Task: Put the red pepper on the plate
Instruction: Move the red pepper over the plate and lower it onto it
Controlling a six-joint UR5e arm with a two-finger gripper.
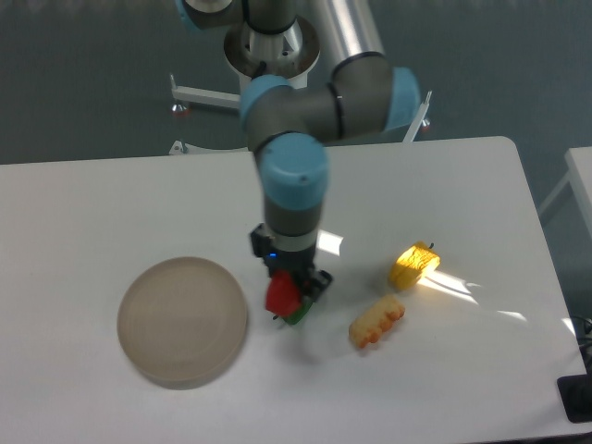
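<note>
White table (111, 203): claw (289, 294) pinching red pepper (280, 295) w/ long axis approx vertical, right of plate (182, 321).

I see a white table (111, 203). On it, at left, sits the plate (182, 321). A green pepper (298, 314) lies just right of the plate, mostly hidden. Further right lie a yellow corn-like piece (376, 322) and a yellow pepper piece (412, 266), near each other but apart.

Plate (182, 321) left of pepper (281, 295), table (92, 213).
</note>
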